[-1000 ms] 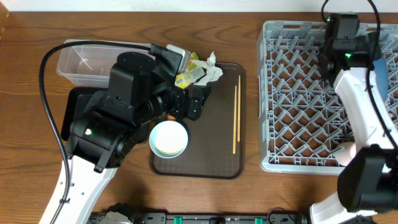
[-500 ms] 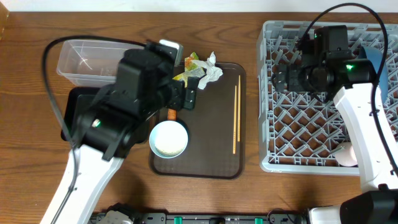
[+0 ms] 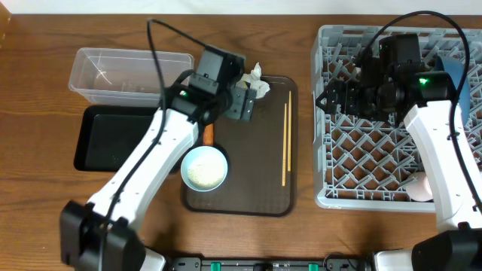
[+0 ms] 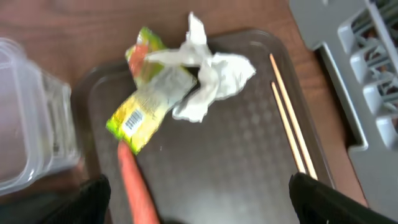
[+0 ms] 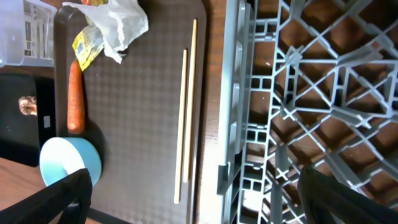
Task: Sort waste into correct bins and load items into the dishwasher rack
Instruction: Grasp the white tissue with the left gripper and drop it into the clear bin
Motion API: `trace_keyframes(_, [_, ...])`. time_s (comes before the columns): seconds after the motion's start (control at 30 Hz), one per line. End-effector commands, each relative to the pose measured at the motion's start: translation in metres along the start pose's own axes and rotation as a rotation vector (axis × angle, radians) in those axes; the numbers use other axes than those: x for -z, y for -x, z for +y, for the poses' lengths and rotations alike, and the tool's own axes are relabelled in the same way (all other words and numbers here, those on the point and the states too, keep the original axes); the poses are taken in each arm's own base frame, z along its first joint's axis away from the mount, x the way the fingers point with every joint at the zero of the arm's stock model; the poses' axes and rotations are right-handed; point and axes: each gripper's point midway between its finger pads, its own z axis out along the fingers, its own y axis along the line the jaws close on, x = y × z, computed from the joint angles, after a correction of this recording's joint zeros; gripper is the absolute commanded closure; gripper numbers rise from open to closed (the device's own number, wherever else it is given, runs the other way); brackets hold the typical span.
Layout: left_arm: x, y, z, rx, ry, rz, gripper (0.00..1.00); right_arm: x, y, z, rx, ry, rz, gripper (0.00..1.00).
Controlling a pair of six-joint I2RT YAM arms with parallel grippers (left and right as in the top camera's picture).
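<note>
My left gripper [image 3: 242,102] [image 4: 199,211] is open and empty above the far left of the brown tray. Just ahead of it lie the yellow-green wrapper [image 4: 149,102], the white tissue [image 3: 258,86] [image 4: 214,81] and the orange carrot [image 3: 208,134] [image 4: 137,186]. The white bowl [image 3: 204,168] [image 5: 68,165] holds pale rice. The chopsticks [image 3: 285,143] [image 4: 289,124] [image 5: 186,118] lie along the tray's right side. My right gripper [image 3: 331,98] [image 5: 205,205] is open and empty over the left part of the grey rack [image 3: 354,192] [image 5: 311,112]. A brown lump [image 5: 28,106] sits in the black tray [image 3: 113,139].
The clear tub [image 3: 128,73] [image 4: 31,137] stands behind the black tray at the left. The dark brown serving tray [image 3: 256,188] carries the waste, bowl and chopsticks. A pink cup [image 3: 422,187] and a dark blue dish [image 3: 459,71] are in the rack.
My left arm has stretched out and its gripper has come down at the far side of the tray, over the wrapper. My right gripper has moved left across the rack.
</note>
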Motion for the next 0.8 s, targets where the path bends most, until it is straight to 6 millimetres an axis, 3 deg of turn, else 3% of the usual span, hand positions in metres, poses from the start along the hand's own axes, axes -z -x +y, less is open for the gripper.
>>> trace_keyframes(0.0, [-0.032,-0.006,0.003,-0.055,0.009,0.037,0.09,0.003,0.000,0.006,-0.031,0.020,-0.002,0.02])
trace_keyframes(0.13, [-0.079,-0.004,0.004,-0.062,0.008,0.026,0.15,0.003,-0.003,0.006,-0.042,0.018,0.009,0.03])
trace_keyframes(0.23, [-0.103,-0.003,0.004,-0.062,0.006,0.012,0.16,0.003,-0.006,0.005,-0.045,0.015,0.018,0.03])
trace_keyframes(0.33, [-0.121,0.000,-0.004,-0.064,-0.042,-0.013,0.17,0.003,-0.009,0.004,-0.050,0.011,0.033,0.04])
trace_keyframes(0.4, [-0.129,0.004,-0.007,-0.067,-0.053,-0.035,0.25,0.003,-0.010,0.004,-0.051,0.011,0.036,0.04])
trace_keyframes(0.53, [-0.148,0.002,-0.011,-0.074,-0.059,-0.049,0.31,0.003,-0.011,0.004,-0.052,0.010,0.039,0.07])
trace_keyframes(0.6, [-0.154,0.000,-0.012,-0.076,-0.061,-0.049,0.41,0.003,-0.011,0.004,-0.053,0.010,0.041,0.08])
trace_keyframes(0.67, [-0.156,-0.001,-0.012,-0.074,-0.061,-0.047,0.66,0.003,-0.012,0.004,-0.054,0.009,0.043,0.09])
trace_keyframes(0.77, [-0.148,0.004,-0.013,-0.070,-0.061,-0.055,0.94,0.003,-0.013,0.003,-0.055,0.008,0.047,0.09])
